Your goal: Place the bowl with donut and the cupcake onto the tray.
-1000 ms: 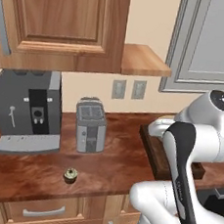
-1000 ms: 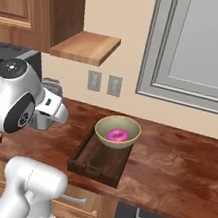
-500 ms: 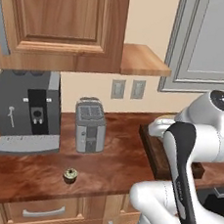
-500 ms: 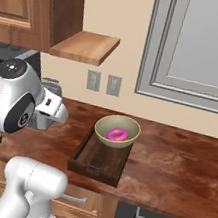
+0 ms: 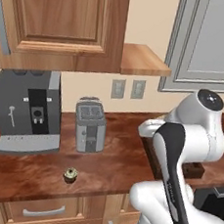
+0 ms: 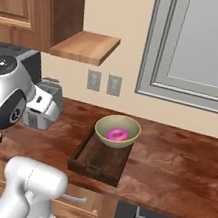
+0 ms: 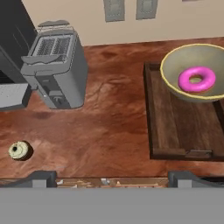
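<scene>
Only the arm has shifted over the last second: bowl [image 6: 117, 131] with donut [image 6: 117, 134] sits on the tray [image 6: 98, 159]; cupcake [image 7: 19, 150] waits left of the toaster [image 7: 54, 70], hand [image 7: 111, 177] wide, empty.

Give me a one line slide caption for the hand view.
Bowl with donut sits on tray; cupcake waits near toaster.

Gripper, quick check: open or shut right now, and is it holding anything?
Gripper: open, jaws wide apart, holding nothing; it hangs above the counter.

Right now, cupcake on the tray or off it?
Off. The cupcake sits on the counter near the front edge, left of the tray, past the toaster.
</scene>
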### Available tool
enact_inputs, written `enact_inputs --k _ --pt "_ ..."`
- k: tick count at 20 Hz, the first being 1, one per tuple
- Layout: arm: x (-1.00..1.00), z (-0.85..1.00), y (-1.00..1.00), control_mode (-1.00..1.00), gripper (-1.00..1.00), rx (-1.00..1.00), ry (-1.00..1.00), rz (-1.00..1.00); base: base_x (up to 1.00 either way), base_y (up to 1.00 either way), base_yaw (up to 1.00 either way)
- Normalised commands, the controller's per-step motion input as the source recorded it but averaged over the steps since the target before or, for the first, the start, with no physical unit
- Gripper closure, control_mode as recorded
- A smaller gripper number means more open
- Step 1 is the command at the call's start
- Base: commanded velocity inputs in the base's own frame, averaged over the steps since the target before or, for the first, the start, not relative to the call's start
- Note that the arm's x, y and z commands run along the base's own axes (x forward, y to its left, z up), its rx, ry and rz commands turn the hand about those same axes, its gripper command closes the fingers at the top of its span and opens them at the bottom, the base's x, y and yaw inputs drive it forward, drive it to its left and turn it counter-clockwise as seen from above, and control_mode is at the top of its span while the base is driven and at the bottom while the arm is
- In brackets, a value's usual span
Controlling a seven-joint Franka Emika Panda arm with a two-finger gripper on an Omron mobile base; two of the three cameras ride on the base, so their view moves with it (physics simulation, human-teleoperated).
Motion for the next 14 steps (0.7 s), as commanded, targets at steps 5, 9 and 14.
enact_inputs --k 5,9,14 --pt "0.0 -0.1 0.62 -1.0 -1.0 0.0 0.1 0.0 0.0 0.0 0.0" --pt "0.0 -0.14 0.6 -1.0 -1.0 0.0 0.15 0.0 0.0 0.0 0.0" --pt "0.0 -0.13 0.52 -1.0 -1.0 0.0 0.17 0.0 0.0 0.0 0.0"
